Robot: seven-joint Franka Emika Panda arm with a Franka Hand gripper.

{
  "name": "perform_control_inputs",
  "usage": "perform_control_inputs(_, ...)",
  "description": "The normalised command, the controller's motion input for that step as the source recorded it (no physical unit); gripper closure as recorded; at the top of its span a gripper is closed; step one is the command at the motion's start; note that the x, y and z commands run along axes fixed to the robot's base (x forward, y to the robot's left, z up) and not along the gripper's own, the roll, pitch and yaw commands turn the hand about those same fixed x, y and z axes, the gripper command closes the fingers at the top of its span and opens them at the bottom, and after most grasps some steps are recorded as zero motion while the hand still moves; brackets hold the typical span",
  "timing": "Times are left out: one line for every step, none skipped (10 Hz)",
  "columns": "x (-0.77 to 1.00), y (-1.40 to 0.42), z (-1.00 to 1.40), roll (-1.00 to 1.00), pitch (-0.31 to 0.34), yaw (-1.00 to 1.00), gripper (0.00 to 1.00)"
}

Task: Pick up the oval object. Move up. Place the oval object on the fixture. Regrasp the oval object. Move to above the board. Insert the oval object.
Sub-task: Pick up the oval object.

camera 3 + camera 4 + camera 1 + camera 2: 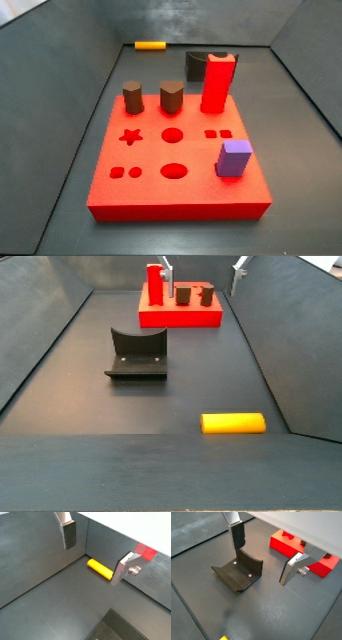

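While the oval object (100, 568) lies flat on the floor by the wall, well apart from the board (174, 165) and fixture (238, 573), the gripper (97, 554) hangs away from it, wide and empty, and should descend with its 2 fingers straddling the peg's narrow width.

1. The gripper (93, 554) is cut off above its fingers in both wrist views.
2. The board (298, 553) is partly hidden behind a finger (294, 568).
3. The fixture (197, 65) is mostly hidden behind the tall red block (218, 83).
4. Only a corner of the oval object (223, 638) is seen at the picture's edge.
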Motion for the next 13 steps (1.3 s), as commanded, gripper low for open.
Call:
perform_control_inputs(0.19,0.00,0.00,0.00,0.041,-0.07,0.00)
perform_control_inputs(0.00,0.03,-0.16,0.00,0.050,-0.93,0.00)
perform_control_inputs(0.00,0.03,-0.13,0.00,0.024,-0.90,0.00)
perform_control_inputs(0.00,0.11,-0.05,-0.19,-0.010,-0.66,0.00)
perform_control_inputs(0.00,0.16,-0.07,-0.30,-0.064,-0.53,0.00)
perform_control_inputs(-0.03,0.27,-0.17,-0.45,-0.204,-0.30,0.00)
perform_control_inputs(-0.10,0.45,-0.15,-0.49,-0.229,-0.09,0.00)
perform_control_inputs(-0.17,0.55,-0.15,-0.50,-0.209,0.00,0.00)
perform_control_inputs(-0.23,0.59,-0.21,-0.50,-0.164,0.00,0.00)
perform_control_inputs(-0.02,0.21,-0.14,-0.47,-0.210,-0.35,0.00)
perform_control_inputs(0.06,0.00,-0.22,-0.35,-0.230,-0.70,0.00)
perform_control_inputs(0.00,-0.04,-0.30,-0.20,-0.191,-0.84,0.00)
perform_control_inputs(0.00,-0.03,-0.28,-0.23,-0.206,-0.82,0.00)
